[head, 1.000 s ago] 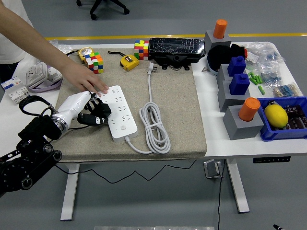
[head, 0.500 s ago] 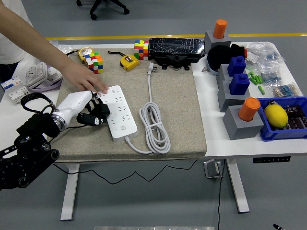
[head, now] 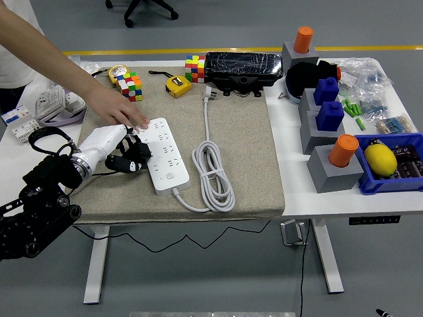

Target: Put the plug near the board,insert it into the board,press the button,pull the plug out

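Left hand (head: 124,153) sits low on the mat (head: 231,145), right at the board's (head: 165,155) left edge. White back up, black fingers (head: 135,157) curled in toward the board. Whether they touch it, cannot tell: the fingertips bunch into one dark mass against the white casing. A black plug with a black cord is held.

A person's hand (head: 119,109) reaches in from the top left, fingertips down on the board's far left corner, just above the robot's fingers. The two hands sit very close; contact between them cannot be made out.

The board's own plug (head: 207,94) lies well apart from the board, up near the mat's far edge, prongs pointing away. Its cord (head: 213,173) runs down the mat, loops in a coil just right of the board, and joins the board's near end.

The left arm is cut off at the lower left corner.

Surface: a grey-beige mat on a white table (head: 291,165). Along the far edge, two colour cubes (head: 129,86), a yellow tape measure (head: 178,85) and a black case (head: 242,69). To the right, grey blocks (head: 330,168) with orange and blue pieces, and a blue bin (head: 390,162) holding a yellow object. Beyond, grey floor with a yellow line.
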